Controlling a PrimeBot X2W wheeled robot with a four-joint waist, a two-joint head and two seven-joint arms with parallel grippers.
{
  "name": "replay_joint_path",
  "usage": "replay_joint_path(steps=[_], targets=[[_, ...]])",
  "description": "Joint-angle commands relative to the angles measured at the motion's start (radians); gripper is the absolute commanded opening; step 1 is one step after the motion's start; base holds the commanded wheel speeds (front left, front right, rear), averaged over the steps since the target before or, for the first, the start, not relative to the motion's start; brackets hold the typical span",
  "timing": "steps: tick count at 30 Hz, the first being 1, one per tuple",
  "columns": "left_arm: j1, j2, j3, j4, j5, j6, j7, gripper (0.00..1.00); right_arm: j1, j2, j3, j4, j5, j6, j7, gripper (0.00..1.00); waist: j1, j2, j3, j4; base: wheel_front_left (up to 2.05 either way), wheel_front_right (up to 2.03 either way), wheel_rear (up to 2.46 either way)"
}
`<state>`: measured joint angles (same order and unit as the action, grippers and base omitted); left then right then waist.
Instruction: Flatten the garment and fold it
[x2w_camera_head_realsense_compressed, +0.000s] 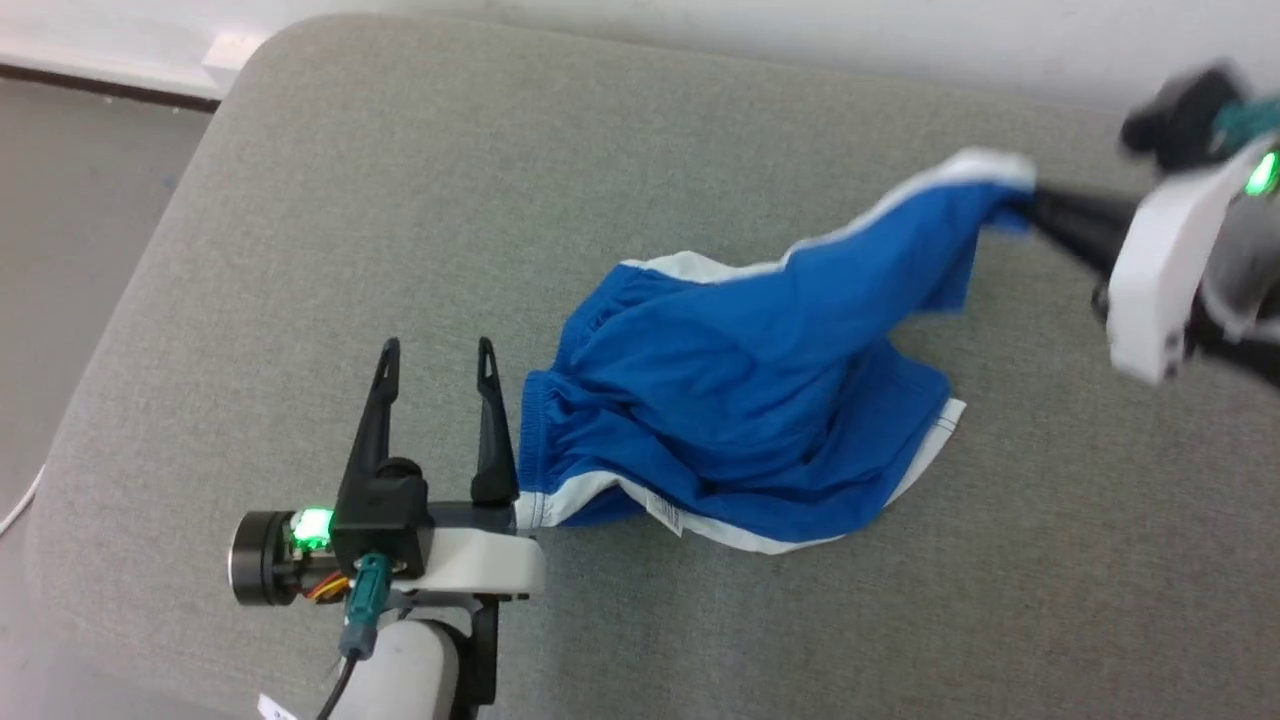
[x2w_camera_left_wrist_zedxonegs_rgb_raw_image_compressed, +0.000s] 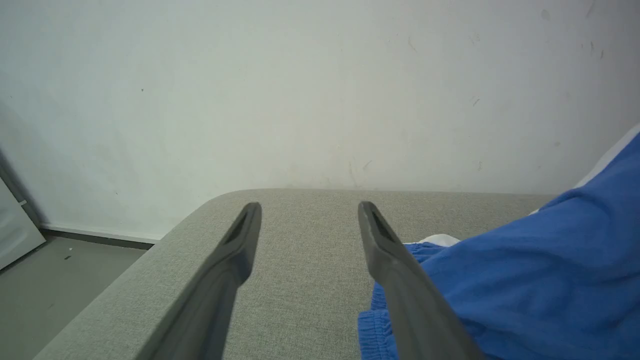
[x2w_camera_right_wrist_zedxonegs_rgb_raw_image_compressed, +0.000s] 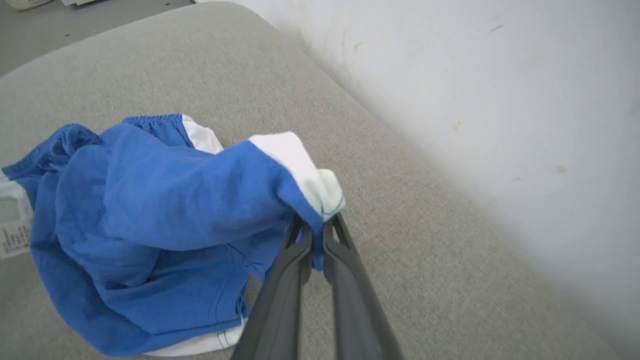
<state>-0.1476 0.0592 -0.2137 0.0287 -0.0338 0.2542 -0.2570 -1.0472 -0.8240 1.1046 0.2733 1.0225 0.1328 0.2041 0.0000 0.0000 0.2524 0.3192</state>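
**While one leg hangs pinched, flattening is barely begun**

Obs., left to right. Left gripper (x2w_camera_head_realsense_compressed: 438, 350) sits low over the grey cushion (x2w_camera_head_realsense_compressed: 300, 250), fingers spread wide with nothing between them. The finger (x2w_camera_left_wrist_zedxonegs_rgb_raw_image_compressed: 400, 280) nearer the cloth lies just beside the gathered waistband (x2w_camera_head_realsense_compressed: 545, 430); I cannot tell whether it touches. The garment (x2w_camera_head_realsense_compressed: 740, 400) lies bunched at mid-cushion, waistband to the left, with one leg drawn out and raised toward the right. Right gripper (x2w_camera_head_realsense_compressed: 1040, 208) has its fingers pressed together on that leg's white-edged hem corner (x2w_camera_right_wrist_zedxonegs_rgb_raw_image_compressed: 300, 160).

Judgement: the step in hand is flattening, and folding is not begun. The next move likely calls for the left gripper to pin or grasp the waistband while the right one draws the leg taut and lays it down. Pulling from one end alone would probably drag the whole heap.

Unclear: the right gripper is blurred in the head view, and its arm is cut off at the edge. The other leg is lying on the cushion. Print on the small label (x2w_camera_head_realsense_compressed: 665, 512) is too small to read.
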Motion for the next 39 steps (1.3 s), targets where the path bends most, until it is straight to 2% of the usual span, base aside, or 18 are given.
replay_joint_path(steps=[1, 5, 10, 14, 15, 16, 17, 21, 26, 33, 39], targets=[[-0.023, -0.006, -0.009, -0.009, 0.001, -0.005, -0.005, 1.00, -0.029, 0.026, -0.021, 0.042, 0.016, -0.002, -0.003, 0.00, 0.0000, 0.0000, 0.047, 0.029, 0.00, 0.00, 0.00], [-0.059, -0.008, -0.039, -0.021, -0.010, 0.002, -0.005, 1.00, -0.101, 0.094, -0.035, 0.233, -0.027, -0.002, 0.015, 0.00, 0.0000, 0.0000, 0.109, 0.068, 0.00, 0.00, 0.00], [-0.096, -0.009, -0.075, -0.036, -0.042, 0.031, -0.005, 1.00, -0.127, 0.192, -0.013, 0.486, -0.061, -0.002, 0.045, 0.00, 0.0000, 0.0000, 0.159, 0.095, 0.00, 0.00, 0.00], [-0.098, -0.009, -0.081, -0.037, -0.041, 0.050, -0.005, 1.00, -0.113, 0.232, 0.029, 0.568, -0.063, -0.002, 0.048, 0.00, 0.0000, 0.0000, 0.153, 0.087, 0.00, 0.00, 0.00], [-0.095, -0.009, -0.078, -0.034, -0.038, 0.052, -0.005, 1.00, -0.109, 0.235, 0.038, 0.571, -0.058, -0.002, 0.043, 0.23, 0.0000, 0.0000, 0.143, 0.080, 0.00, 0.00, 0.00], [-0.090, -0.009, -0.072, -0.031, -0.033, 0.053, -0.005, 1.00, -0.108, 0.234, 0.055, 0.566, -0.060, -0.002, 0.038, 0.67, 0.0000, 0.0000, 0.132, 0.070, 0.00, 0.00, 0.00], [-0.085, -0.009, -0.066, -0.029, -0.029, 0.052, -0.005, 1.00, -0.111, 0.228, 0.070, 0.554, -0.064, -0.002, 0.026, 1.00, 0.0000, 0.0000, 0.119, 0.061, 0.00, 0.00, 0.00], [-0.055, -0.003, -0.040, -0.019, -0.015, 0.041, -0.005, 1.00, -0.127, 0.176, 0.109, 0.464, -0.064, -0.002, -0.033, 1.00, 0.0000, 0.0000, 0.059, 0.024, 0.00, 0.00, 0.00], [-0.022, 0.008, -0.019, -0.013, -0.005, 0.031, -0.005, 1.00, -0.142, 0.089, 0.138, 0.305, -0.050, -0.002, -0.028, 1.00, 0.0000, 0.0000, 0.006, -0.003, 0.00, 0.00, 0.00], [0.009, 0.020, -0.004, -0.005, 0.011, 0.019, -0.005, 1.00, -0.118, -0.047, 0.165, -0.014, 0.000, -0.002, 0.146, 1.00, 0.0000, 0.0000, -0.037, -0.022, 0.00, 0.00, 0.00], [0.011, 0.018, -0.004, -0.004, 0.016, 0.013, -0.005, 1.00, -0.036, -0.072, 0.174, -0.143, -0.003, -0.002, 0.312, 1.00, 0.0000, 0.0000, -0.040, -0.012, 0.00, 0.00, 0.00]])
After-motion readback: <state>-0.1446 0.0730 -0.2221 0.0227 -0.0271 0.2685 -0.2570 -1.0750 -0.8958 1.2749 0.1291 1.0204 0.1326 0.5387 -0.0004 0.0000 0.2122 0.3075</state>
